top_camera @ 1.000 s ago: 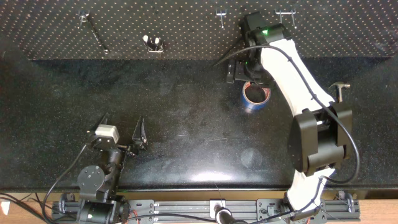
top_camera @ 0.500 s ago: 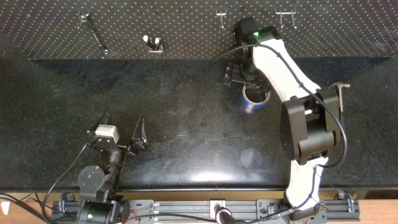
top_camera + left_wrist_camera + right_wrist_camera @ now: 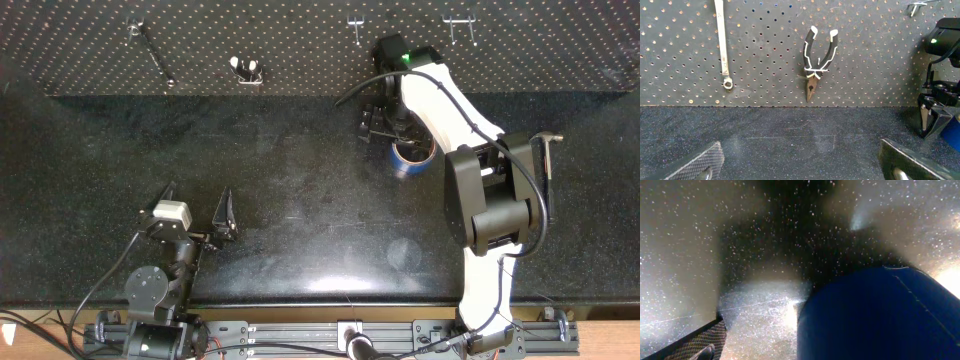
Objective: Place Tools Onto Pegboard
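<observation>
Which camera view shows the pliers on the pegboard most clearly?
The left wrist view: the pliers face it in full, handles up, nose down, on the pegboard. The top view sees them from above, small, as two pale handle ends.

**Open middle, crowded back right**

A wide stretch of black speckled bench (image 3: 300,200) gives free passage from the left tool (image 3: 197,208) to the perforated pegboard (image 3: 250,30). A long silver wrench (image 3: 152,55) and black-handled pliers (image 3: 246,68) hang on the pegboard's left part. At the back right, the right tool (image 3: 373,125), its white arm (image 3: 450,100) and a blue tape roll (image 3: 410,160) crowd together.
</observation>
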Robot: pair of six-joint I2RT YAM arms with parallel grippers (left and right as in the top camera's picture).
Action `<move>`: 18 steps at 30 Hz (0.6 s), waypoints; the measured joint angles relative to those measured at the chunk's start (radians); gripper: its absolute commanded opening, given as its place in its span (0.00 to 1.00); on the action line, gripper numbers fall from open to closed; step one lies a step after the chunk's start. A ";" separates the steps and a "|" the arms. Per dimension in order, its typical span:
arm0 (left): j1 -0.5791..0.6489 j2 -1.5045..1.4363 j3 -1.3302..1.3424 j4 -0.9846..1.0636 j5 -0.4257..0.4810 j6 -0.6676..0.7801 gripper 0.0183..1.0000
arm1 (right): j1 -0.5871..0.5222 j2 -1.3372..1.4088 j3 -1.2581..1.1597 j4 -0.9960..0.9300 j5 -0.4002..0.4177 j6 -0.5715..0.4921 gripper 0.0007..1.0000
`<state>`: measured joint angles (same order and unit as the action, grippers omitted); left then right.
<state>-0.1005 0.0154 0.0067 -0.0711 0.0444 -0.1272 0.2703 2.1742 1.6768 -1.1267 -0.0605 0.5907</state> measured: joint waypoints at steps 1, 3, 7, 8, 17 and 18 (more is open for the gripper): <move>0.000 0.000 0.000 0.000 0.000 0.000 0.99 | 0.000 0.001 0.001 -0.002 0.000 0.000 0.94; 0.000 0.000 0.000 0.000 0.000 0.000 0.99 | 0.000 0.001 0.002 -0.006 0.000 0.001 0.82; 0.000 0.000 0.000 0.000 0.000 0.000 0.99 | 0.000 0.002 0.002 -0.014 0.000 0.012 0.33; 0.000 0.000 0.000 0.000 0.000 0.000 0.99 | 0.000 0.002 0.002 -0.014 0.000 0.010 0.30; 0.000 0.000 0.000 0.000 0.000 0.000 0.99 | 0.003 0.002 0.004 -0.024 0.008 0.016 0.08; 0.000 0.000 0.000 0.000 0.000 0.000 0.99 | 0.004 0.002 0.004 -0.024 0.010 0.016 0.08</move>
<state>-0.1005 0.0154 0.0067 -0.0711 0.0444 -0.1272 0.2741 2.1765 1.6806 -1.1511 -0.0505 0.6071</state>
